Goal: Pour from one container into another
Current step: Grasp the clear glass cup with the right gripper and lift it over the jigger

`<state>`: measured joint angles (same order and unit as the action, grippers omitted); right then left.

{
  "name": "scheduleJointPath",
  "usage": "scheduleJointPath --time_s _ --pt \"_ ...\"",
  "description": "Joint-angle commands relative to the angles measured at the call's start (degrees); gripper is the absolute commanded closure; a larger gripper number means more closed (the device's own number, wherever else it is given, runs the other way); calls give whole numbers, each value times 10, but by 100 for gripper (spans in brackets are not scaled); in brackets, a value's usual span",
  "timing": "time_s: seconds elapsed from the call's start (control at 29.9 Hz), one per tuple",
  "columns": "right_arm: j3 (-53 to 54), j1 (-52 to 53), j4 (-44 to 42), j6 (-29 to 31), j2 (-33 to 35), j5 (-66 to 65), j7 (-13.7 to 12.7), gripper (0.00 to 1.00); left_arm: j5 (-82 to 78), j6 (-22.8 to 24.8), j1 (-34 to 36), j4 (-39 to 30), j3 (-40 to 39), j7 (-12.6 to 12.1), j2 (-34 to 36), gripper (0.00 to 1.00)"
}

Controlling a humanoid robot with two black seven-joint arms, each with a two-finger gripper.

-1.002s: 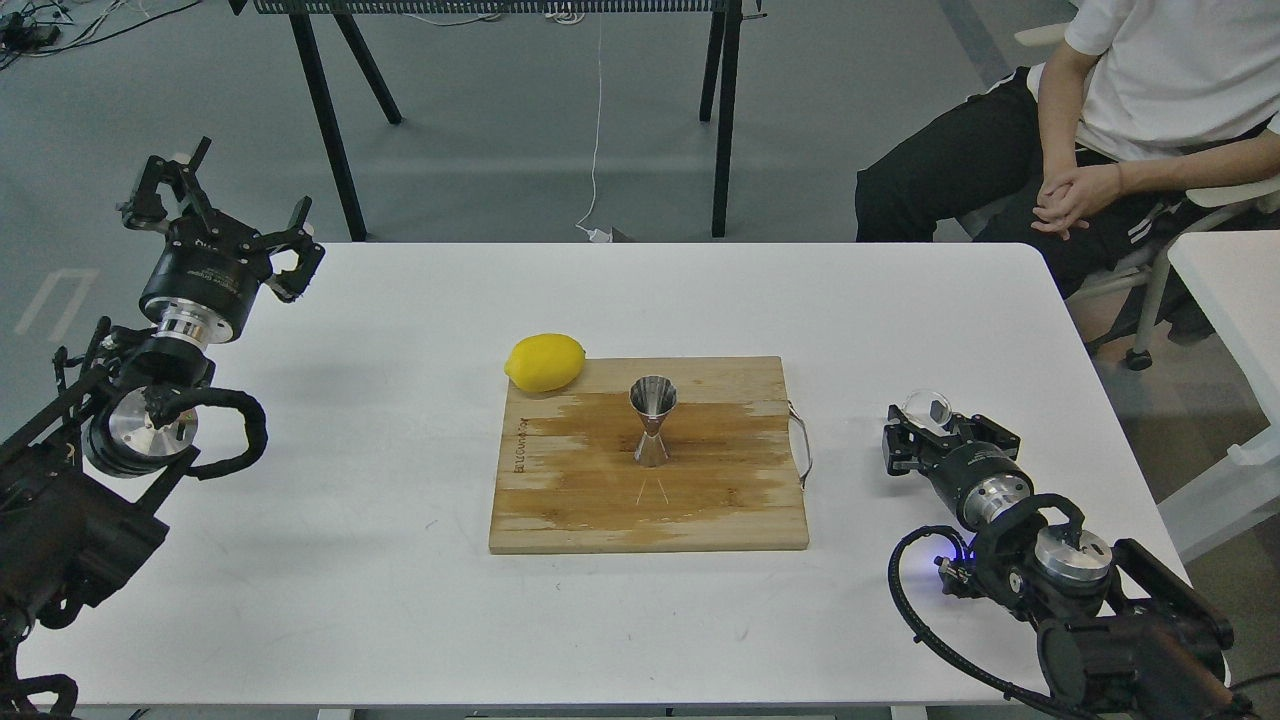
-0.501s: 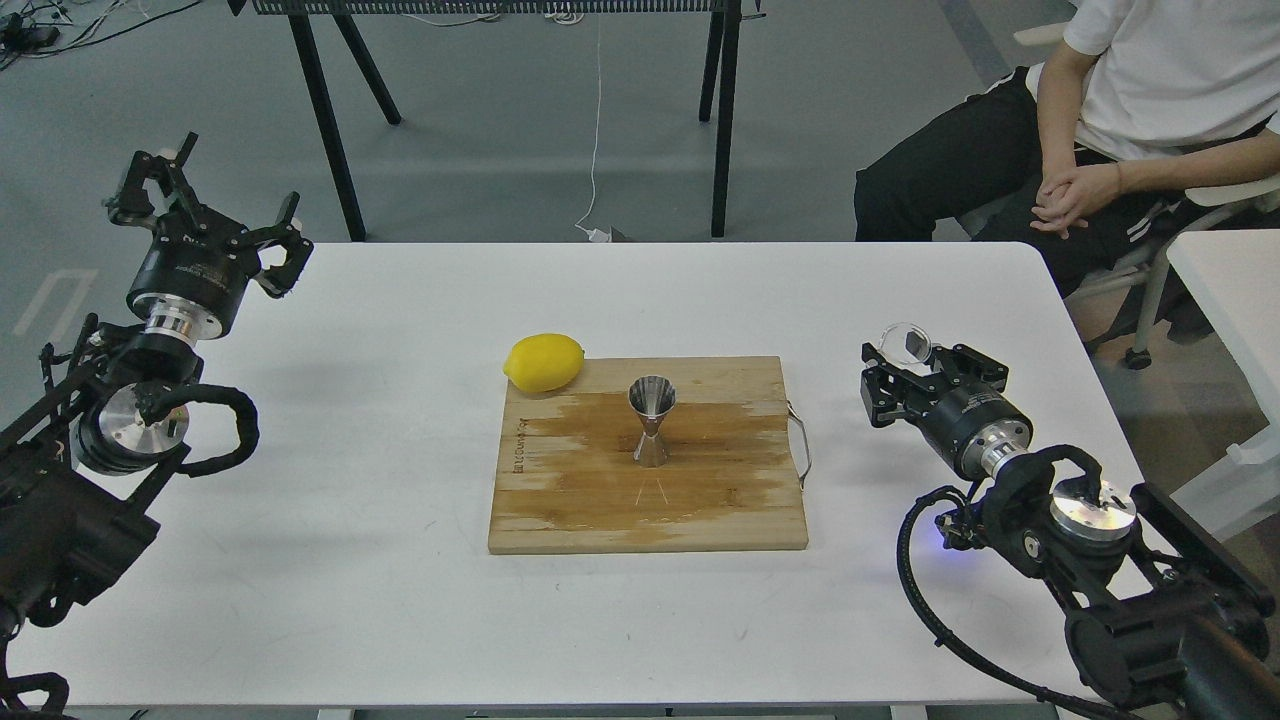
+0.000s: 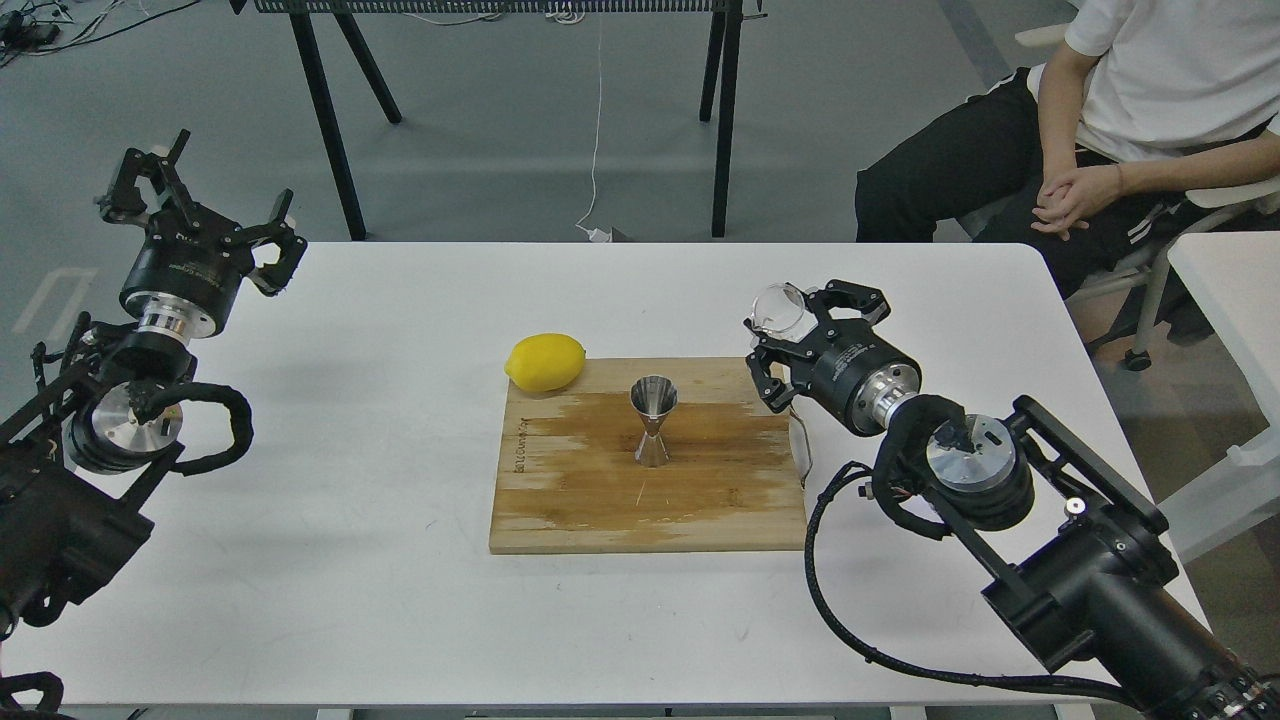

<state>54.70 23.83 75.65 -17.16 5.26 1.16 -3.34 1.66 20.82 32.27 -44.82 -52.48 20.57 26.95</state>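
Observation:
The steel hourglass jigger (image 3: 652, 422) stands upright in the middle of the wooden cutting board (image 3: 560, 500). My right gripper (image 3: 790, 325) is raised over the board's right edge, shut on the small clear glass cup (image 3: 775, 308), which is held up and to the right of the jigger, clear of it. My left gripper (image 3: 195, 205) hangs open at the table's far left edge, holding nothing.
A yellow lemon (image 3: 545, 361) lies at the board's back left corner. A metal handle (image 3: 800, 445) sticks out of the board's right side under my right arm. A seated person (image 3: 1100, 130) is beyond the table's back right corner.
My right arm has lifted the glass cup off the table at the right and carried it up and left toward the board. The left gripper drifted slightly left.

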Motion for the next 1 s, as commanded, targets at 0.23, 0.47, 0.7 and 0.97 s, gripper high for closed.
scheduleJointPath --time_s 0.23,0.47,0.7,0.97 --pt "-70 27 10 -25 -34 -128 0 66 0 3 0 4 1 0 1 0" --pt "-95 30 11 -26 -34 -192 0 66 0 4 0 9 1 1 1 0" --pt "-116 29 9 -29 -35 -267 1 66 0 4 0 9 1 0 2 0" --pt "-144 29 8 -36 -35 -329 12 66 1 4 0 9 1 2 1 0"
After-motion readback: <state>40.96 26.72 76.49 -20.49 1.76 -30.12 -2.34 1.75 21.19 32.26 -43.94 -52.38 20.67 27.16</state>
